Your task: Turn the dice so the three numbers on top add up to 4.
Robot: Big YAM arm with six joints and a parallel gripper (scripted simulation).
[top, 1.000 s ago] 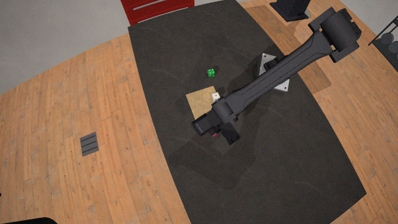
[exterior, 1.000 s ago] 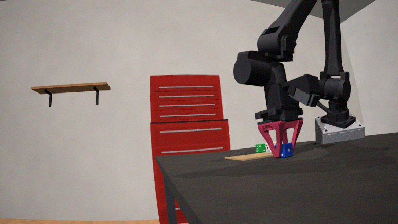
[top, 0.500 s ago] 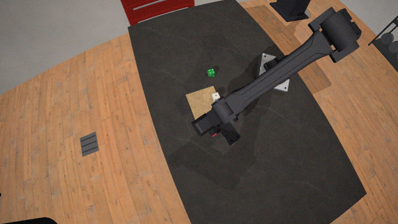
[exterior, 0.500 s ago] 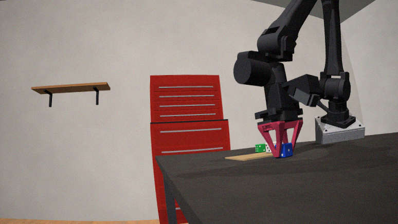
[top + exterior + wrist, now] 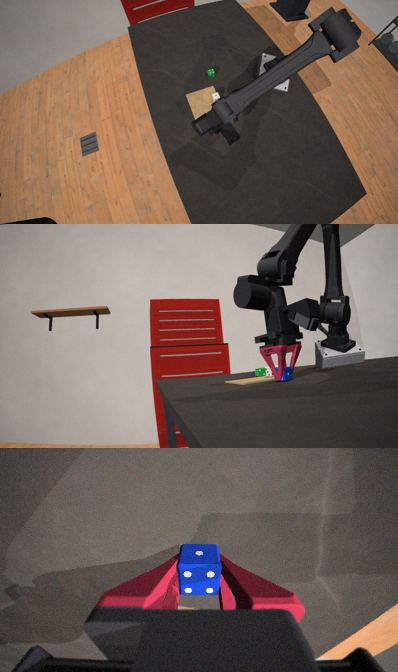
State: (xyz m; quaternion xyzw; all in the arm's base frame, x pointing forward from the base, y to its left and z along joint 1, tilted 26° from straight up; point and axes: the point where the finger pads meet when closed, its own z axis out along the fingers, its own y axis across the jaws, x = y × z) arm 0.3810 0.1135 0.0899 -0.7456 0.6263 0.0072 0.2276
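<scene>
Three dice are shown, none yet confirmed fully on the mat, which lies flat on the surface. From left to right, with directions as seen from above: the green die stands off the mat at one o'clock, many-pipped on top; the white die, one up, sits at the two o'clock edge; the blue die lies off it near five o'clock, apparently four up. Turning and placing remain. The tool, partly narrowed, is closed on the blue die's sides.
</scene>
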